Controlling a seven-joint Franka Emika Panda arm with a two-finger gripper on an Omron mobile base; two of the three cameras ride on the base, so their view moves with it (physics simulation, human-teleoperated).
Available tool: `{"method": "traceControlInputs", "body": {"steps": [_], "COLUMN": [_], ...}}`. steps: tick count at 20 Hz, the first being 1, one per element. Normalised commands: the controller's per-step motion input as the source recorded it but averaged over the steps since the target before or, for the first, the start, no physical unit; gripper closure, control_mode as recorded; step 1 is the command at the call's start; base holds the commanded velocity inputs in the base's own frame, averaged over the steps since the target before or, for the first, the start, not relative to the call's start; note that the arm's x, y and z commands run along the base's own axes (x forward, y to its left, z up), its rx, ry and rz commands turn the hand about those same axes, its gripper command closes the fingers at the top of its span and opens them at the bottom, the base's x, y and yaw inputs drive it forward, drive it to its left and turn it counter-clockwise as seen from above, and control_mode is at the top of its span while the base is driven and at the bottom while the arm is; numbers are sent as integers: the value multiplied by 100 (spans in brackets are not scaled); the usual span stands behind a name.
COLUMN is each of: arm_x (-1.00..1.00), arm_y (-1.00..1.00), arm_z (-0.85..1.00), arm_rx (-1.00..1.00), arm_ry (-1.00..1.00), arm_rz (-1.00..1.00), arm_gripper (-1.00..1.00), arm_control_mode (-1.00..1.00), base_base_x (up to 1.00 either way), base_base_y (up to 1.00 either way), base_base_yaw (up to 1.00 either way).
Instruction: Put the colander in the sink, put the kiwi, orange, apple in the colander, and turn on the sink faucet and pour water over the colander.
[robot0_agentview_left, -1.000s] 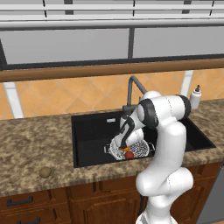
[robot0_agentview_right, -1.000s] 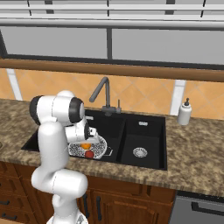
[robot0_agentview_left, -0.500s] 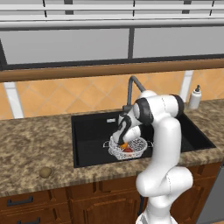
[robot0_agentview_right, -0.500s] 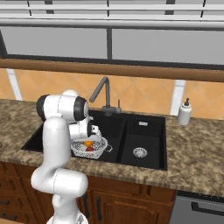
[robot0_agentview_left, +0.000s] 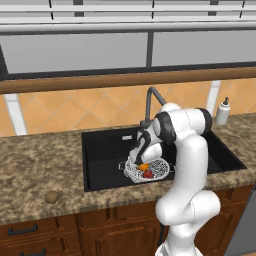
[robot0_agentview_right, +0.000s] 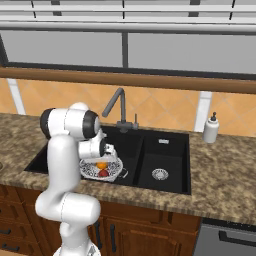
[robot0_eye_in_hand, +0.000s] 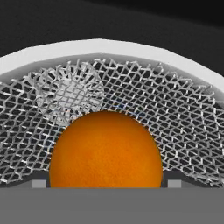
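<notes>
Hand view puts you right over the round silvery wire-mesh colander (robot0_eye_in_hand: 175, 113), with the small bright orange ball (robot0_eye_in_hand: 105, 151) sitting low in the mesh bowl and reaching almost from one dark finger tip to the other. Your two-finger gripper (robot0_eye_in_hand: 105, 183) has its jaws spread wide on either side of the orange; whether the tips touch the fruit you cannot tell from this angle.

From the left base view, you can see the colander (robot0_agentview_left: 160, 169) inside the large black rectangular double basin sink (robot0_agentview_left: 107, 150), in the compartment under the tall dark grey gooseneck faucet (robot0_agentview_left: 150, 102). Two fruits lie in it: the orange (robot0_agentview_left: 143, 166) and, just beside it toward the front rim, the small red roundish apple (robot0_agentview_left: 148, 174). The gripper (robot0_agentview_left: 136, 162) hangs at the colander's edge, right by the orange.

The small dull brown-tan kiwi (robot0_agentview_left: 51, 197) is well apart from all this (out on the speckled granite counter (robot0_agentview_left: 40, 165), left of the sink).

Right base view shows the other compartment, holding nothing but its round steel drain (robot0_agentview_right: 159, 174).
</notes>
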Motion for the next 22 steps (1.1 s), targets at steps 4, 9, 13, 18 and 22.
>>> {"method": "traceControlInputs", "body": {"steps": [4, 9, 13, 18, 22], "arm_x": [-42, -42, -63, -71, -80], "arm_y": [-12, 6, 11, 14, 20], "arm_z": [25, 63, 81, 93, 83], "arm_rx": [0, 1, 0, 8, 15], "arm_ry": [-2, -6, -5, 0, 0], "arm_rz": [-3, 0, 0, 0, 0], "arm_gripper": [-100, -100, -100, -100, -100], "arm_control_mode": [-100, -100, -100, -100, -100], "base_base_x": [0, 0, 0, 0, 0], "base_base_y": [0, 0, 0, 0, 0], "base_base_yaw": [0, 0, 0, 0, 0]}}
